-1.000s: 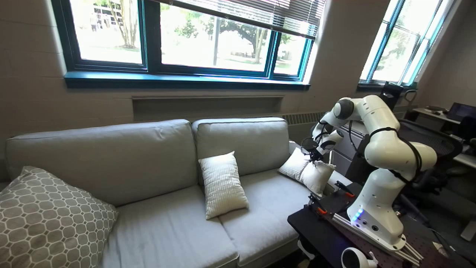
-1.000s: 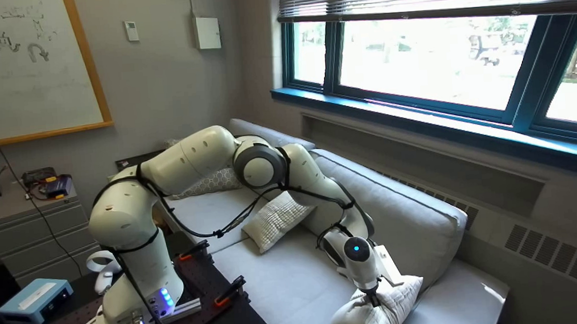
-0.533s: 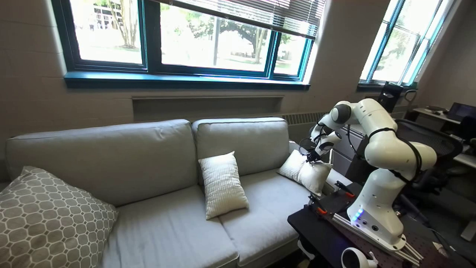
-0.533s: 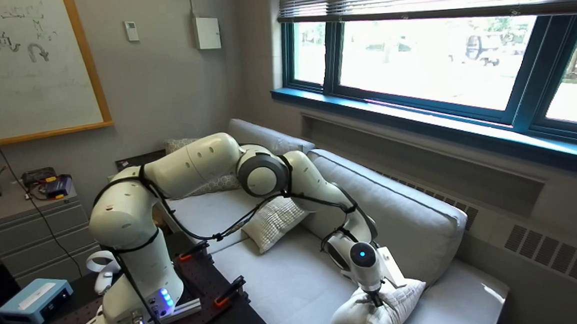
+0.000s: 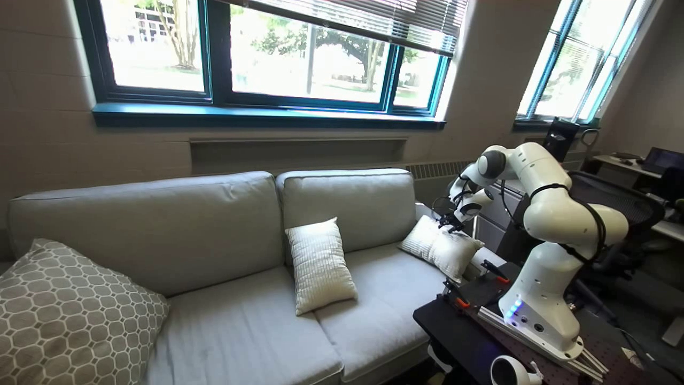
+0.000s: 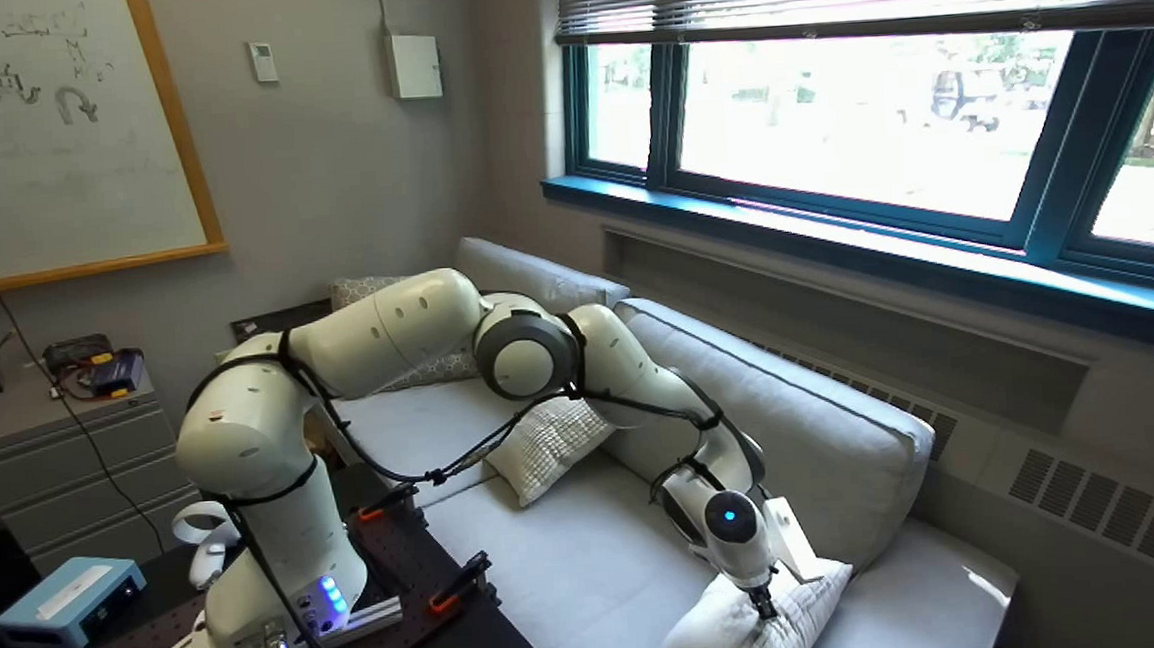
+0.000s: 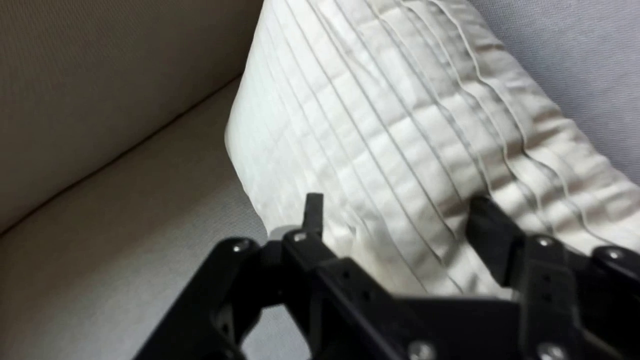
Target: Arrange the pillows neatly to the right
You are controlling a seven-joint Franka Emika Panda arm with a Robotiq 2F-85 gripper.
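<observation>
The robot's fingers (image 7: 495, 240), wide apart and gripping nothing, hang close over a white pillow (image 7: 395, 140) just beside the sofa armrest (image 6: 929, 593). If one snags, lifting away could drag that pillow crooked. Well apart from the armrest, a matching pillow (image 5: 320, 267) leans tilted.

One pillow (image 5: 451, 254) lies at the right end of the sofa (image 5: 230, 321), under the end effector (image 7: 397, 212). Another pillow (image 5: 320, 270) is in the middle, before the back (image 5: 368, 208). A third pillow (image 5: 80, 315) is at the left end.
</observation>
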